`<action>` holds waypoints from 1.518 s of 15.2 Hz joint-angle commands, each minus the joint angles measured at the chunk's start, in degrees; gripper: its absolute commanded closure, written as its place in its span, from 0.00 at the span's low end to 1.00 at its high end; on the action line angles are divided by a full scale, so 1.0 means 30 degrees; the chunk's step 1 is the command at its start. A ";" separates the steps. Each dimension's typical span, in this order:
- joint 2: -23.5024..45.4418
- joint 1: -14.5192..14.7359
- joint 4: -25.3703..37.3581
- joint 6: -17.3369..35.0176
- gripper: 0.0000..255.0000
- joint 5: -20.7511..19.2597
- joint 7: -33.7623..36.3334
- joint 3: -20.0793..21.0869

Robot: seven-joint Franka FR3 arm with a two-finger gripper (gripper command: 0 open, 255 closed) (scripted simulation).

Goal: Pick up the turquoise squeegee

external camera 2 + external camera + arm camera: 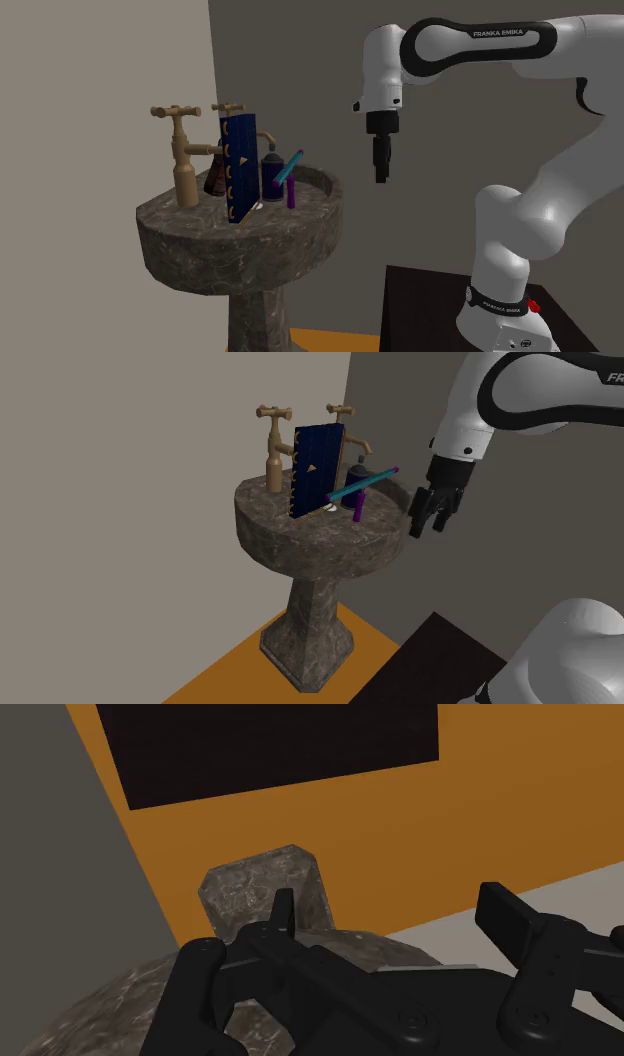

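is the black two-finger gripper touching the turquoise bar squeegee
Apart. The shoulder view shows a clear gap between the black gripper and the turquoise squeegee.

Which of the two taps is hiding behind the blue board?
The tap on the shoulder view's right, partly covered by the dark blue board; the other tap stands fully visible to its left.

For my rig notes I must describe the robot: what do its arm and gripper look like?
The arm is glossy white with rounded links and dark joint bands; one band carries white FRANKA EMIKA lettering. The gripper is all black, with two fingers.
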 commanded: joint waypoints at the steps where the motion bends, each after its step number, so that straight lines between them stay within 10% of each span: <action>1: 0.0000 0.0000 0.0000 0.0000 0.00 0.0000 0.0000 0.0000; 23: 1.5593 -0.4152 1.4584 0.1072 0.00 0.1251 1.8319 0.0745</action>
